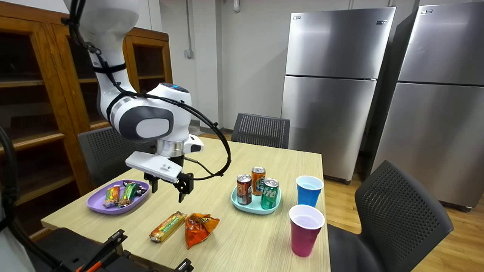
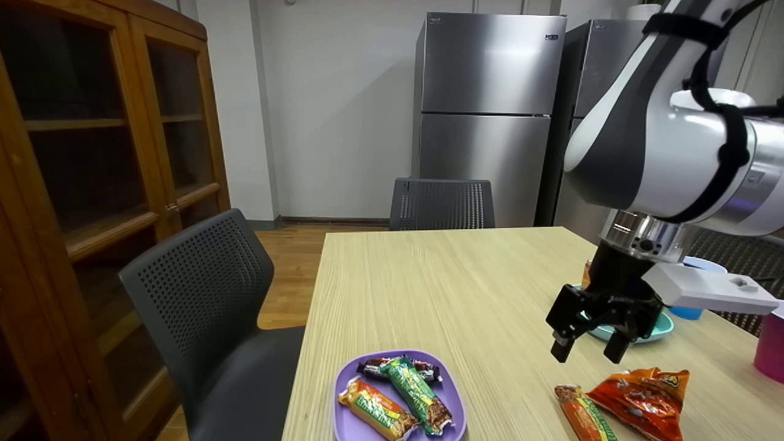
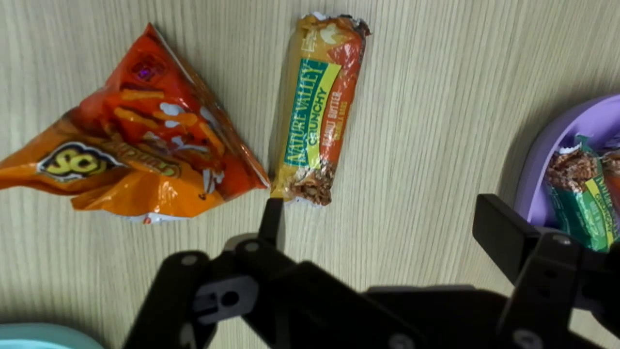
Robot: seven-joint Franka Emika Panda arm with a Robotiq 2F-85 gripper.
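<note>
Presently, the pincer (image 3: 382,228) is standing wide open and is holding nothing, its two fingers (image 3: 272,220) standing far apart at the left and at the right of the wrist frame, with only the bare bench (image 3: 426,121) showing between their tips. Nearest to it is the granola bar (image 3: 317,111), which is lying flat on the bench in the upper middle of the same frame. Seen from the middle of the gap, the bar is lying upward and somewhat to the left. Its long axis is running almost up and down in the frame, the upper end leaning a little to the right; thus the gap of the pincer is going across the narrow side of the bar, roughly at a right angle to its length. The lower end is appearing just beside the finger at the frame's left, but in both exterior views the pincer is hanging above the bench, higher in the frame than the bar, so I am judging them apart. At the left of the bar an orange snack bag (image 3: 160,140) is resting, its right corner coming so close to the bar's lower end that I cannot tell if they are touching. At the right edge a purple plate (image 3: 535,150) is showing partly, and at the lower left corner a turquoise tray (image 3: 43,333).
</note>
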